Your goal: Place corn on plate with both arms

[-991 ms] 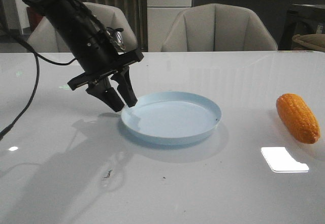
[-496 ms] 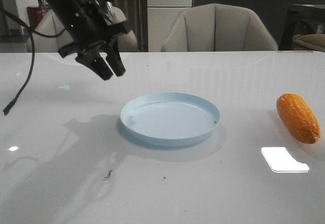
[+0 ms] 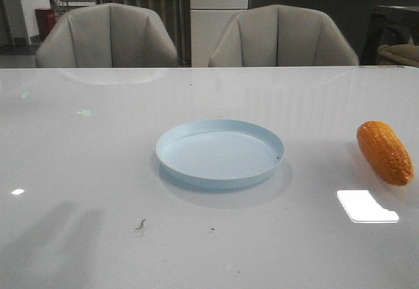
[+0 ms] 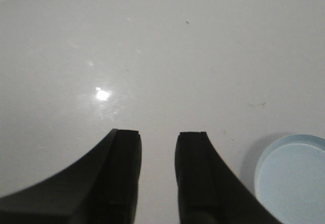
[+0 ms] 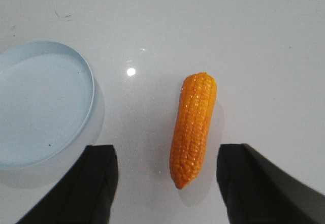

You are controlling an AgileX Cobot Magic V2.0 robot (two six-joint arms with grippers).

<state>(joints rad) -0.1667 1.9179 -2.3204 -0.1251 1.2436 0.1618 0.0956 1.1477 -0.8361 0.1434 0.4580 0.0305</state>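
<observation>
On the table, front view: a white glossy table [image 3: 85,171] with no arm showing in this view.
Plate, front view: pale blue round plate [image 3: 220,153] lies near the middle of the table, nothing on it.
Corn, front view: orange corn [image 3: 383,151] lies on the table well apart from the plate, toward the robot's right, with a bright patch of reflected light [image 3: 366,206] just in front of it.
Background, front view: two beige chairs [image 3: 108,37] stand behind the table's far edge.
Left gripper, left wrist view: left gripper [image 4: 158,141] hangs above bare table, its two black fingers [image 4: 125,153] a narrow gap apart and holding nothing.
Plate, left wrist view: part of the plate [image 4: 297,176] shows off to one side of the jaws, outside them and apart from the fingers.
Right gripper, right wrist view: right gripper [image 5: 167,170] is spread wide and grips nothing.
Corn, right wrist view: the corn [image 5: 193,129] lies on the table well below the two fingers [image 5: 96,178], seen through the gap between them, touching neither.
Plate, right wrist view: the plate [image 5: 43,104] lies outside the jaws, beside the corn but apart from it.
</observation>
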